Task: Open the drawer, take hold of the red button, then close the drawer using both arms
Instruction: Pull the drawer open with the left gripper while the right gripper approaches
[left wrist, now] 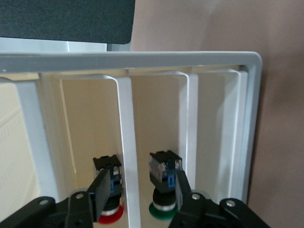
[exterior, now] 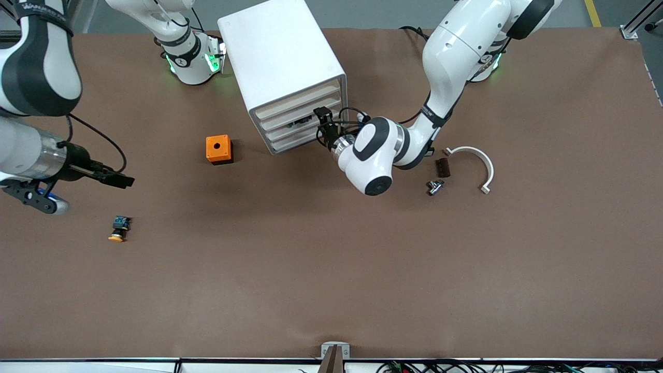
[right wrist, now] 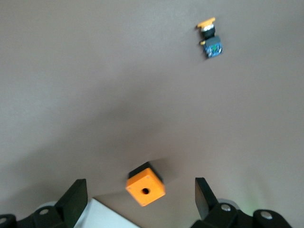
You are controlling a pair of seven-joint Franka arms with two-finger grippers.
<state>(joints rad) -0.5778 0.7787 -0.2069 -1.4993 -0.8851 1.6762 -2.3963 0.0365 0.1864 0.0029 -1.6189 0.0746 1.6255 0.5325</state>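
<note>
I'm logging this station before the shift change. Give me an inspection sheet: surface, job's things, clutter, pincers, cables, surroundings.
Surface: brown table, no spills seen.
Job's things: white drawer cabinet, no drawer pulled open, holding a red button and a green button in separate compartments.
Clutter: orange box; yellow button lying on its side; white curved bracket, dark block and small metal part toward the left arm's end.
Pincers: left pincer open at the drawer, fingers around the divider; right pincer open over the table, moving.
Cables: black cables on the left wrist.
Surroundings: grey floor with a yellow line, metal frames.
</note>
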